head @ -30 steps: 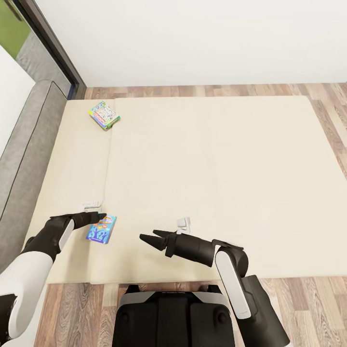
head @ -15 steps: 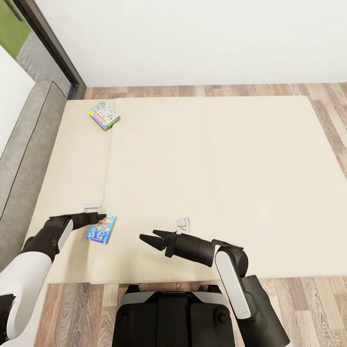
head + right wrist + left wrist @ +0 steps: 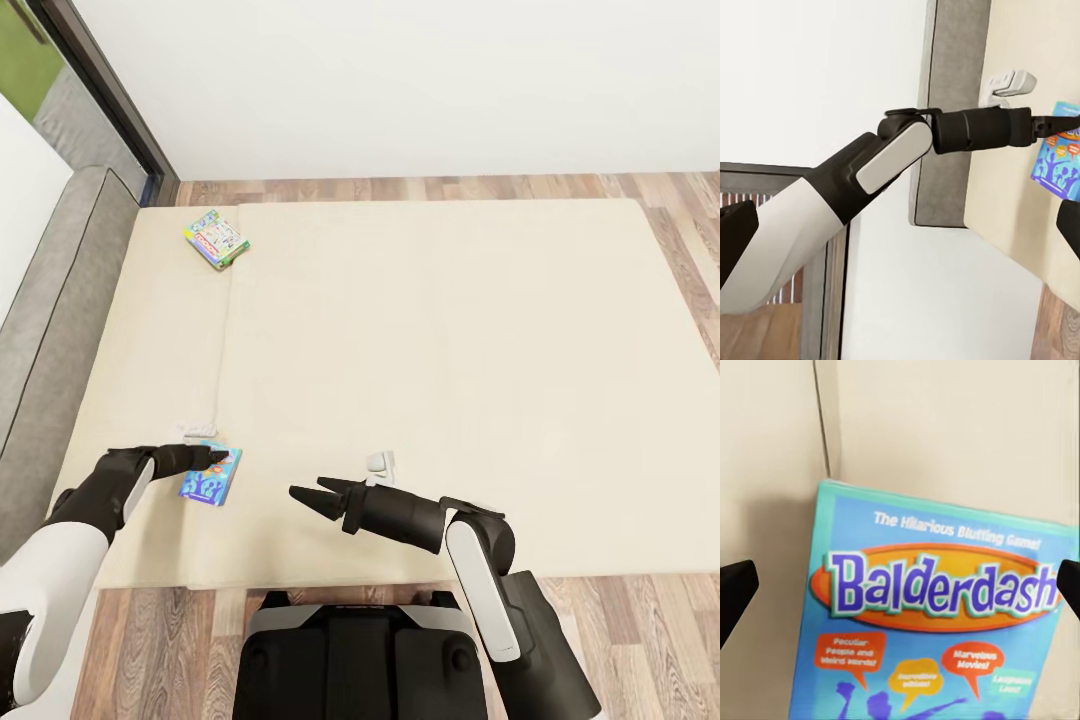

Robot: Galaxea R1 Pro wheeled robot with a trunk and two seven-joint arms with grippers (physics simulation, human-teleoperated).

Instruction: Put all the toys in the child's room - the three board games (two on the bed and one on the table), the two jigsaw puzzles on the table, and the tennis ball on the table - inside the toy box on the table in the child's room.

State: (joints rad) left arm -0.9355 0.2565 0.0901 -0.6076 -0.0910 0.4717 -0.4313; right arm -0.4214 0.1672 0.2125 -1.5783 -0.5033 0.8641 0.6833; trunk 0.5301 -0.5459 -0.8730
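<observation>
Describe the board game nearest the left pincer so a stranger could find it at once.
Start at the wide beige bed, grey headboard along its left. Near the front edge, by that side, a flat blue Balderdash box lies under the open left pincer. The other game, green-edged, lies far off near the back corner.

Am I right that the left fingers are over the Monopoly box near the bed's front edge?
Not quite: the left gripper is over the blue Balderdash box, as the left wrist view shows. It does lie near the bed's front edge.
</observation>
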